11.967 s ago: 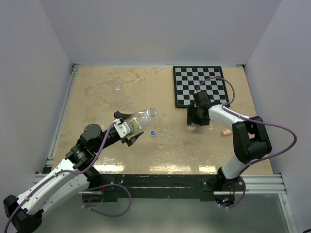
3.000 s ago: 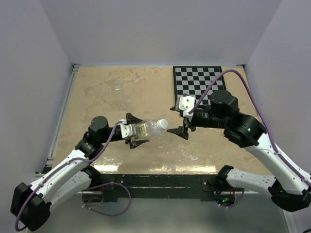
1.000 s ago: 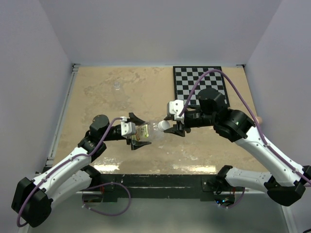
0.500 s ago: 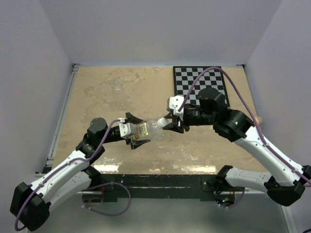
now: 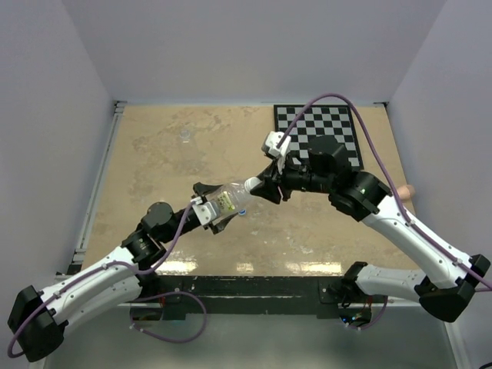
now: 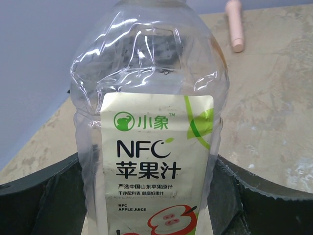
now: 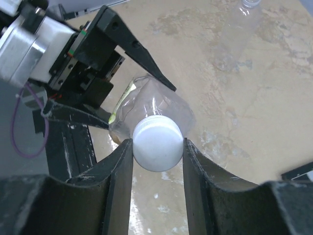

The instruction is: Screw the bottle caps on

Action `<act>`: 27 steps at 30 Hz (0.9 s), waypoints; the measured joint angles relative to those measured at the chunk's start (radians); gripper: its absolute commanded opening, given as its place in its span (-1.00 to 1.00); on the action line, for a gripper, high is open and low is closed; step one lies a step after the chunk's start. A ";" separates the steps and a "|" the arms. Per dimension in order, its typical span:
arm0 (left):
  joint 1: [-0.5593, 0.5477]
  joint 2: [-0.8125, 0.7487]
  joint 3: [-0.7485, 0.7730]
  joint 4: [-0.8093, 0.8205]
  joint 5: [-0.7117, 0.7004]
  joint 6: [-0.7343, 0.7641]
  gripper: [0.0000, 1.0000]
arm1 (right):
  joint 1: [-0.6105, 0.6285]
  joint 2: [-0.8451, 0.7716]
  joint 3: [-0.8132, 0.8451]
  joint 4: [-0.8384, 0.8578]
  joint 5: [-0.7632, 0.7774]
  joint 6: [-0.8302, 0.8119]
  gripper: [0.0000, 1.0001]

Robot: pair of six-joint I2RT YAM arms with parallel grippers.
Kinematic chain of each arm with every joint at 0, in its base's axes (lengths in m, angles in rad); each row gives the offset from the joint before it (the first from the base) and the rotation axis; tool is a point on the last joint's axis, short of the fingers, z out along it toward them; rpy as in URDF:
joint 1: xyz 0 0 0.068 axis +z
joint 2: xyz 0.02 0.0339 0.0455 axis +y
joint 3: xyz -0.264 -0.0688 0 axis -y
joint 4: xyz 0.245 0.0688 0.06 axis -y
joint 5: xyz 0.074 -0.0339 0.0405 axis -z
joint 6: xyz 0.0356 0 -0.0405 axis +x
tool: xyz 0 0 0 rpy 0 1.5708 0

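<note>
Beige marbled tabletop [image 5: 154,161] with plain pale walls around it, and the action was mid-air over the middle of it. The left gripper [image 5: 217,209] had the tall bottle [image 6: 151,98] clamped across its labelled body, one jaw on each side. The right gripper [image 5: 265,188] had its two fingers pinched onto opposite sides of the white cap [image 7: 157,142]. That cap sat right at the bottle's mouth, but I couldn't tell if it was actually on the threads.

Count-wise there were two bottles. The other was the short bottle [image 5: 185,136], standing on its own far back on the left, well away from both arms. There were also two caps, and the blue cap [image 5: 243,213] lay on the table just below the tall bottle's neck. I also counted one pink stick [image 6: 234,24] near the right edge and one checkerboard mat [image 5: 319,134] in the back right corner.

The left arm [image 5: 100,273] ran low from the near left corner towards the centre, bottle tilted with its neck towards the other gripper. The right arm [image 5: 400,231] arched up high and reached back leftwards, wrist aimed straight at the bottle's mouth.
</note>
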 measured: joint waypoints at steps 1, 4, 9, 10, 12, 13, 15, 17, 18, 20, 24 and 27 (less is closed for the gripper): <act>-0.009 0.001 -0.002 0.003 -0.035 0.009 -1.00 | 0.000 0.005 0.000 0.008 0.016 0.030 -1.00; -0.035 0.014 -0.004 0.027 -0.123 0.028 -1.00 | 0.000 0.017 -0.004 0.044 0.070 0.140 -1.00; -0.090 0.060 -0.008 0.103 -0.271 0.054 -1.00 | -0.003 0.014 -0.040 0.130 0.161 0.313 -1.00; -0.103 0.069 -0.014 0.124 -0.302 0.063 -1.00 | -0.004 0.011 -0.051 0.146 0.175 0.344 -1.00; -0.133 0.084 -0.022 0.153 -0.363 0.076 -1.00 | -0.004 0.006 -0.073 0.171 0.202 0.397 -1.00; -0.150 0.094 -0.026 0.168 -0.397 0.087 -1.00 | -0.005 0.004 -0.083 0.182 0.216 0.421 -1.00; -0.183 0.111 -0.034 0.197 -0.461 0.099 -1.00 | -0.004 0.003 -0.095 0.193 0.240 0.458 -1.00; -0.213 0.130 -0.037 0.222 -0.520 0.115 -1.00 | -0.004 0.003 -0.104 0.200 0.259 0.488 -1.00; -0.224 0.139 -0.038 0.232 -0.541 0.119 -1.00 | -0.004 0.003 -0.106 0.203 0.269 0.502 -1.00; -0.235 0.151 -0.043 0.258 -0.567 0.120 -1.00 | -0.004 0.003 -0.109 0.212 0.280 0.523 -0.96; -0.241 0.154 -0.048 0.282 -0.578 0.117 -1.00 | -0.003 -0.003 -0.112 0.225 0.285 0.536 -0.21; -0.242 0.150 -0.047 0.288 -0.561 0.103 -1.00 | -0.002 -0.022 -0.112 0.224 0.284 0.527 0.20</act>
